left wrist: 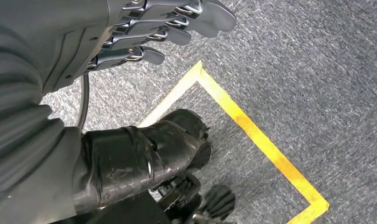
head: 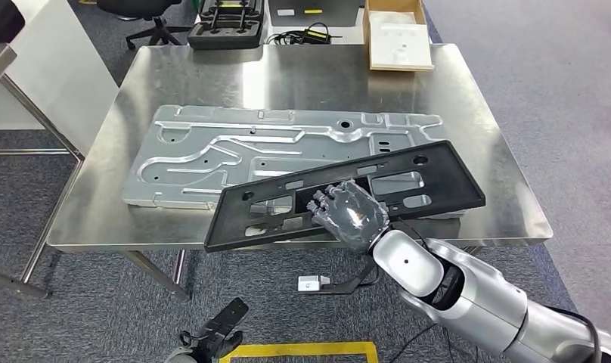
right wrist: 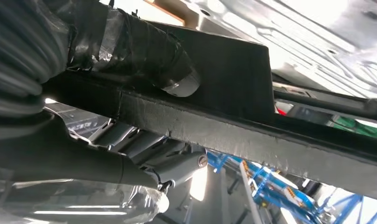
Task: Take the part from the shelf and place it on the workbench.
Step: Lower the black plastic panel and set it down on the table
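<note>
Two parts: a long black flat plastic frame with cut-outs (head: pixel 348 193) is held slanted above a grey stamped metal panel (head: pixel 234 151) on the shiny steel surface (head: pixel 469 98).
Right hand (head: pixel 352 214): it grips the near edge of the black frame; the fingers (head: pixel 325 198) lie over the top of it, and the thick thumb (right wrist: pixel 149 56) presses against the frame's edge in the right wrist view.
Frame position: its near left corner sticks out past the surface edge.
Left hand (left wrist: pixel 144 32): it hangs low above the grey carpet floor (left wrist: pixel 308 70), beside yellow tape lines (left wrist: pixel 252 130); the fingers (left wrist: pixel 177 23) are lightly bent, apart, holding nothing.
</note>
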### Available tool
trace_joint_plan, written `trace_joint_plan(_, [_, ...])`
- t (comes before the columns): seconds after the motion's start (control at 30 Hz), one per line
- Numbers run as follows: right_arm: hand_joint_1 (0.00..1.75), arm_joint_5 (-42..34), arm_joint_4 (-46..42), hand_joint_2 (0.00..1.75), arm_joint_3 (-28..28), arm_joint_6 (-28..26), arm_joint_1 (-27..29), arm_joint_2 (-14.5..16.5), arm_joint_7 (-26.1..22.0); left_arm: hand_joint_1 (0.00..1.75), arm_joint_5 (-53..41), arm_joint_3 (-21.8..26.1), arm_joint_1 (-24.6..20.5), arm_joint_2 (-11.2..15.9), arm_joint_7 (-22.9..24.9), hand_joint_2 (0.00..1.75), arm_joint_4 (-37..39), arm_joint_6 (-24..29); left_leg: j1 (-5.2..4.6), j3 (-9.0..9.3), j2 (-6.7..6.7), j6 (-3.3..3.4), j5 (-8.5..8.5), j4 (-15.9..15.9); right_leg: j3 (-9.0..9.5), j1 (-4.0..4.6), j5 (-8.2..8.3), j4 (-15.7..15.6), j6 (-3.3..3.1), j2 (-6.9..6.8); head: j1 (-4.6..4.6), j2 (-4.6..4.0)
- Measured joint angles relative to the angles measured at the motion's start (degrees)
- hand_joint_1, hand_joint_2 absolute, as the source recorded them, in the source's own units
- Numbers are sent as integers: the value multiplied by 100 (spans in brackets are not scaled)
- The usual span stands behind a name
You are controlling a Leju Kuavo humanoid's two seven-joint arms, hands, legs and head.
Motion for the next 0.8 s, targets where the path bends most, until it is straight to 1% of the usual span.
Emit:
trace_joint_plan(0.03, [175, 0, 15, 175, 3, 0, -13, -9, -1, 0, 1, 1, 0, -2, -1, 175, 0, 3, 2, -9, -11, -28, -33, 43, 157, -15, 165, -356, 11, -4, 0, 1])
trace_joint_plan(0.07, [175, 0, 26, 175, 5, -1, -31, -14, -1, 0, 2, 2, -3, -3, -1, 175, 0, 7, -5, -28, -18, -58, -64, 100, 284, -16, 277, -651, 3, -4, 0, 1])
trace_joint_plan(0.1, [175, 0, 34, 175, 7, -3, -45, -17, -1, 0, 2, 3, -6, -3, -2, 175, 0, 9, -14, -49, -23, -91, -84, 137, 358, -17, 321, -825, -16, -3, -5, 2])
trace_joint_plan(0.13, [175, 0, 40, 175, 10, -4, -55, -20, -1, 0, 3, 5, -8, -2, -2, 175, 0, 11, -22, -68, -27, -120, -90, 155, 373, -6, 301, -872, -47, 3, -14, 2])
trace_joint_plan(0.2, [175, 0, 54, 175, 12, -8, -67, -33, -1, 0, 4, 12, -8, -2, -3, 175, 0, 18, -21, -89, -25, -172, -94, 161, 373, -4, 325, -894, -119, 10, -27, 2])
trace_joint_plan(0.23, [175, 0, 64, 175, 13, -11, -80, -43, -1, 0, 5, 18, -8, -1, -2, 175, 0, 24, -13, -107, -18, -202, -131, 207, 382, -6, 335, -908, -152, 12, -33, 2])
trace_joint_plan(0.27, [175, 0, 75, 175, 13, -17, -100, -52, -1, 0, 5, 25, -12, -1, -2, 175, 0, 30, -6, -163, -9, -235, -216, 336, 393, -12, 343, -922, -186, 11, -42, 1])
trace_joint_plan(0.3, [175, 0, 85, 175, 13, -28, -122, -59, -4, 0, 5, 32, -18, 0, -2, 175, 0, 36, 4, -271, 2, -267, -350, 575, 403, -19, 348, -932, -213, 10, -51, 2])
trace_joint_plan(0.37, [175, 0, 108, 175, 13, -62, -151, -62, -14, 0, 5, 49, -28, -1, -1, 175, 0, 40, 17, -600, 11, -310, -654, 1269, 407, -15, 343, -933, -243, 10, -66, 1])
trace_joint_plan(0.4, [175, 0, 124, 175, 13, -75, -153, -62, -20, 0, 4, 57, -27, -1, 3, 175, 0, 40, 21, -747, 12, -317, -734, 1550, 409, -11, 339, -932, -249, 10, -66, 1])
trace_joint_plan(0.43, [175, -1, 141, 175, 14, -85, -151, -63, -23, 0, 3, 66, -25, -2, 7, 175, 0, 39, 22, -815, 13, -314, -718, 1658, 411, -6, 336, -932, -253, 11, -65, 1])
trace_joint_plan(0.47, [175, -1, 157, 175, 14, -89, -149, -63, -25, 0, 2, 72, -24, -2, 11, 175, 0, 39, 22, -781, 13, -299, -606, 1560, 415, -1, 332, -932, -255, 13, -66, 1])
trace_joint_plan(0.5, [175, -2, 168, 175, 15, -91, -150, -65, -25, 0, 1, 78, -26, -2, 15, 175, 0, 38, 20, -644, 13, -272, -422, 1267, 423, 3, 327, -932, -254, 17, -66, 1])
trace_joint_plan(0.53, [175, -2, 175, 175, 15, -96, -153, -66, -25, 0, 0, 85, -32, -2, 16, 175, 0, 38, 14, -461, 13, -234, -249, 874, 432, 7, 321, -934, -250, 20, -64, 1])
trace_joint_plan(0.57, [175, -2, 180, 175, 15, -104, -158, -69, -25, 0, 0, 91, -41, -2, 16, 175, 0, 38, 1, -284, 12, -201, -135, 523, 435, 17, 315, -936, -238, 23, -64, 0])
trace_joint_plan(0.6, [175, -2, 186, 175, 15, -112, -163, -74, -25, 0, -1, 97, -50, -3, 16, 175, 0, 38, -13, -159, 9, -176, -75, 276, 434, 22, 314, -944, -218, 25, -62, 1])
trace_joint_plan(0.63, [175, -3, 196, 175, 15, -121, -166, -78, -25, 0, -1, 102, -57, -5, 16, 175, 0, 38, -29, -99, 5, -159, -72, 152, 433, 23, 316, -957, -192, 25, -61, 1])
trace_joint_plan(0.67, [175, -4, 206, 175, 15, -126, -167, -81, -25, 0, -2, 103, -61, -7, 17, 175, 0, 37, -41, -79, 1, -150, -79, 123, 435, 26, 322, -976, -161, 26, -61, 2])
trace_joint_plan(0.73, [175, -7, 224, 175, 15, -130, -168, -93, -25, 0, -2, 106, -59, -11, 20, 175, 0, 37, -18, -30, 1, -102, -46, 43, 446, 25, 299, -982, -97, 19, -56, 2])
trace_joint_plan(0.77, [175, -7, 230, 175, 15, -130, -172, -105, -25, 0, -2, 107, -60, -13, 21, 175, 0, 38, -5, 6, 5, -70, -30, -5, 413, 29, 226, -890, -76, 13, -50, 2])
trace_joint_plan(0.8, [175, -7, 234, 175, 15, -133, -175, -116, -25, 0, -2, 108, -63, -17, 22, 175, 0, 38, 8, 40, 9, -37, -18, -46, 326, 31, 102, -687, -63, 6, -42, 2])
